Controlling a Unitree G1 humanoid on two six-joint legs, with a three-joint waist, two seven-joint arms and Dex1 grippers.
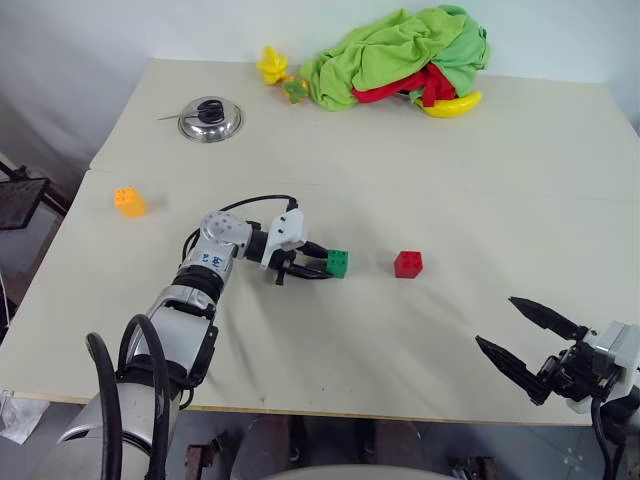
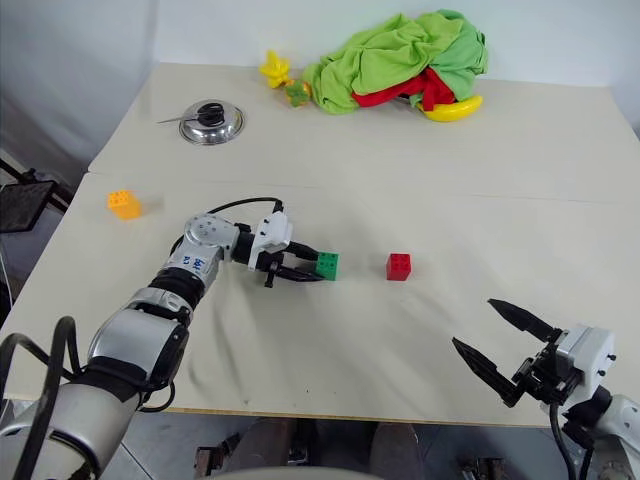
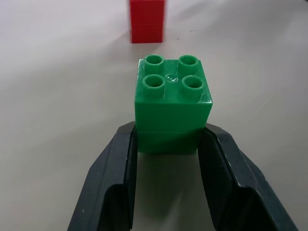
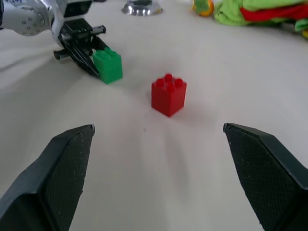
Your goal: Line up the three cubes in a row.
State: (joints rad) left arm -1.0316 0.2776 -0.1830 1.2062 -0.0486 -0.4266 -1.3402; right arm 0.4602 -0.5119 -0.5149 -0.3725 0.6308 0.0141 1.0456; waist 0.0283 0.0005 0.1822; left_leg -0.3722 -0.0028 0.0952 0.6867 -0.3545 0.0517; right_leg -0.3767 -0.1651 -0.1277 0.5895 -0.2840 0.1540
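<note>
Green cube [image 1: 338, 263] is sitting clamped in the left gripper [image 1: 318, 262], low over the table [image 1: 420, 160]; red cube [image 1: 408, 264] lying just beyond its tips, orange cube [image 1: 129, 201] far behind the arm.

Left wrist: fingers [image 3: 113, 173] are pinching green's sides; next move is probably setting it beside red, path clear.

Right wrist: right gripper [image 4: 159, 163] is gaping wide, holding nothing, red lying ahead.

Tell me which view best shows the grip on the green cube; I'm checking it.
Left wrist view: the left pincer clamps the green cube squarely. Both eye views and the right wrist view show it smaller, side-on.
</note>
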